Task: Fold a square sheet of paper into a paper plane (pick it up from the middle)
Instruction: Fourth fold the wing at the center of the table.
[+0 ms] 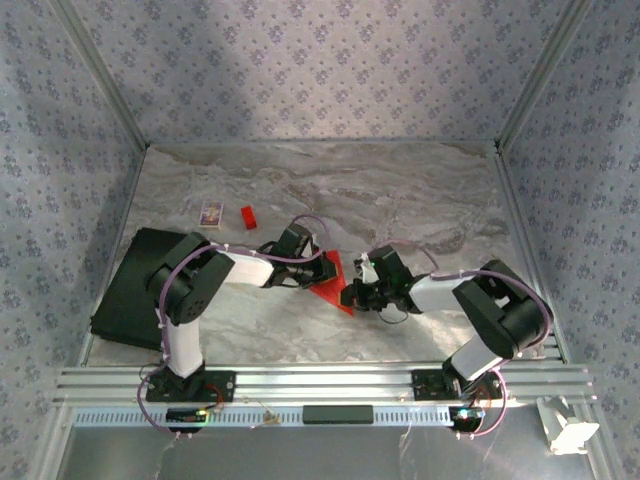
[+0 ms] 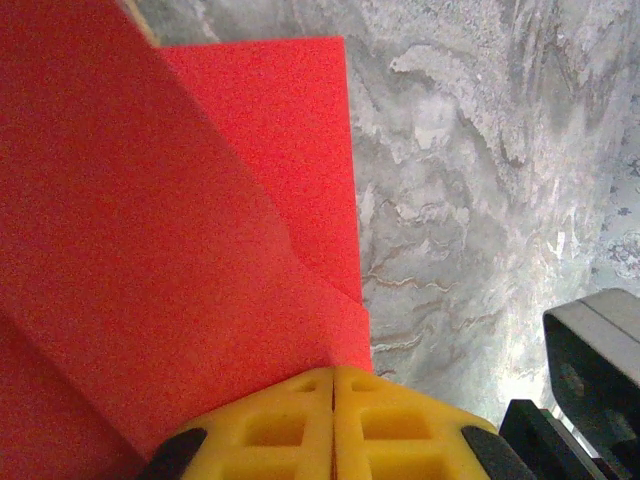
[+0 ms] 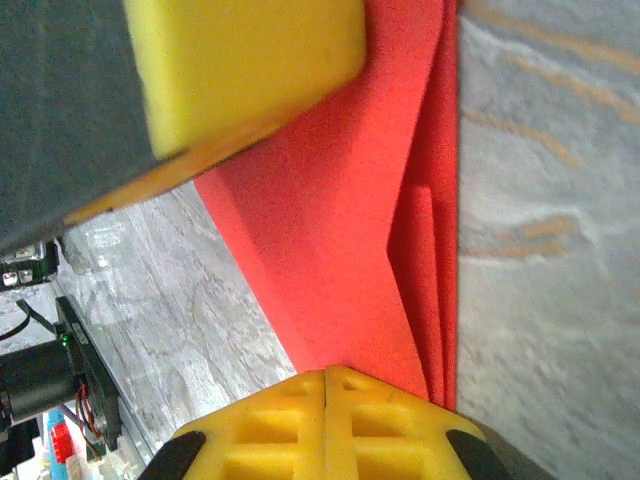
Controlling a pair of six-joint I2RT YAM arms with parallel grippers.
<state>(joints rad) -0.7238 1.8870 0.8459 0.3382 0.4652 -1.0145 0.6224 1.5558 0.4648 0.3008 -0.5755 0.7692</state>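
left jaws and right jaws clamp the creased red paper sheet [image 2: 150,250]; early folds done, wing folds seemingly remain.

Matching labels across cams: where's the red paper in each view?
Top external: red paper lies mid-table, toward the near edge.
Left wrist: red paper covers the left half, rising from the shut left claw.
Right wrist: red paper is at centre, rising from the shut right claw.
Shared landmark: the grey marbled tabletop bordering the paper.
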